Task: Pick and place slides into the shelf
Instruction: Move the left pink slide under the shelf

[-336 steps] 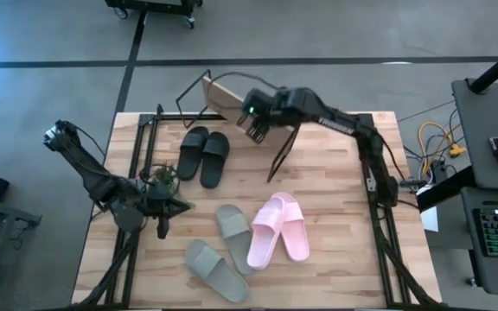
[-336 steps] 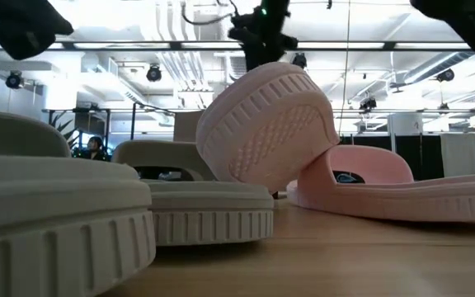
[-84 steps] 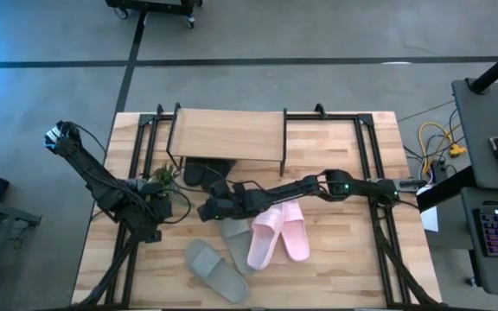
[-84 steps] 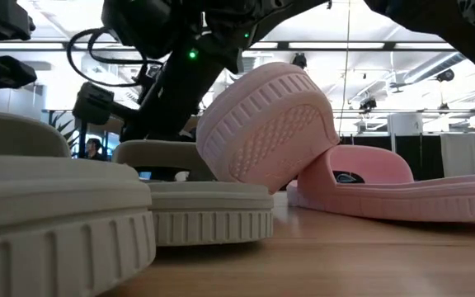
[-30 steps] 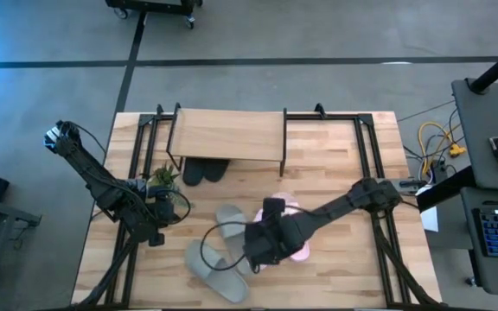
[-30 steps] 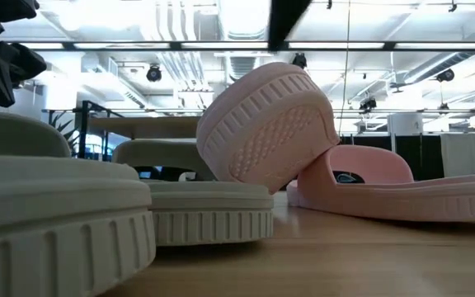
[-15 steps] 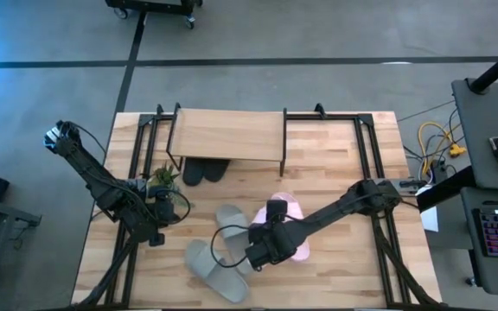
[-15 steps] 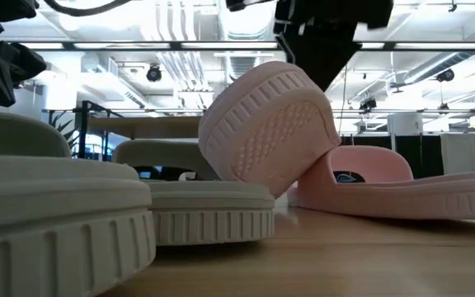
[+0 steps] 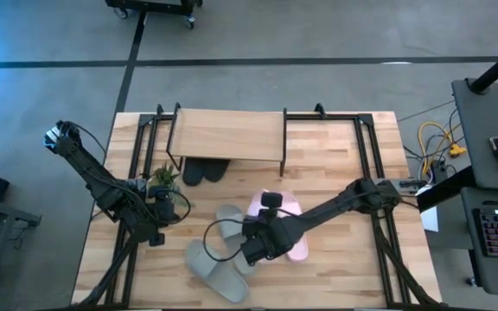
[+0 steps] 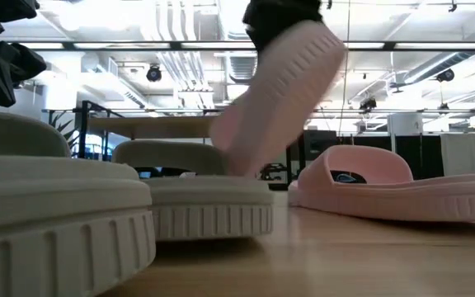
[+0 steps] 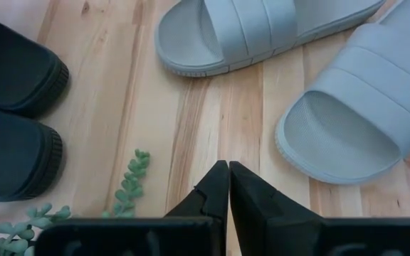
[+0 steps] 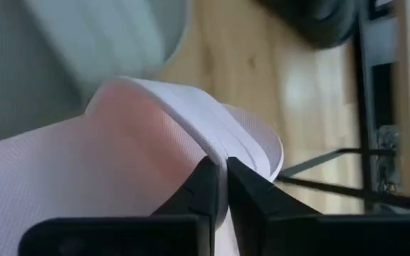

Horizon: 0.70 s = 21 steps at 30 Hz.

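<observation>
My right gripper is shut on one pale pink slide, which stands steeply tilted above the table. The second pink slide lies flat beside it on its sole. Two grey-green slides lie to the left of the pink ones. The black pair sits under the shelf at the far side. My left gripper waits shut over bare wood at the left, touching nothing. My right gripper pinches a thin ribbed edge of the pink slide between its two fingers; whether it is strap or side wall I cannot tell. The slide stands steeply tilted, upper end high. Its lower end is hidden behind a grey-green slide.
A small green plant sprig lies by my left gripper. Black metal frames run along both sides of the tabletop. Bare wood shows at the near right.
The pink slide that leaned on the other pink one has been tipped much steeper, and its upper end has risen off that slide, with my right gripper on it. The second pink slide and the grey-green ones have stayed put.
</observation>
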{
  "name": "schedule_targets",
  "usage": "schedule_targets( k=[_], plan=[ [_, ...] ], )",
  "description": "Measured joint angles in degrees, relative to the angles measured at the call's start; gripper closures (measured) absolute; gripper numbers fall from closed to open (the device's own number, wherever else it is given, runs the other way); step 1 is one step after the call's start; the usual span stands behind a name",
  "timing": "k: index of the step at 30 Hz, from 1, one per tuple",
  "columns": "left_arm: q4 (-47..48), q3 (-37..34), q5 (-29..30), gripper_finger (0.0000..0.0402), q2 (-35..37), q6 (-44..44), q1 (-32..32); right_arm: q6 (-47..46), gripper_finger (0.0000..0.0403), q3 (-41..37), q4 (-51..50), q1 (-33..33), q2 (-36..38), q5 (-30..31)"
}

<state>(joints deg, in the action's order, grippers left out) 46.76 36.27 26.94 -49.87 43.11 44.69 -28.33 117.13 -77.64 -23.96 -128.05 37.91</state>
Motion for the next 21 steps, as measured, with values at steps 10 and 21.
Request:
schedule_targets(
  k=[10, 21],
  plan=[
    [-0.04, 0.01, 0.0, 0.0402, 0.04, 0.0, 0.0, -17.33, 0.0389, 6.82, 0.93, 6.3, 0.22, 6.77],
    [-0.01, 0.02, 0.0, 0.0402, 0.04, 0.0, 0.0, -17.03, 0.039, -3.77, 22.82, 12.88, 0.02, 6.37]
  ],
)
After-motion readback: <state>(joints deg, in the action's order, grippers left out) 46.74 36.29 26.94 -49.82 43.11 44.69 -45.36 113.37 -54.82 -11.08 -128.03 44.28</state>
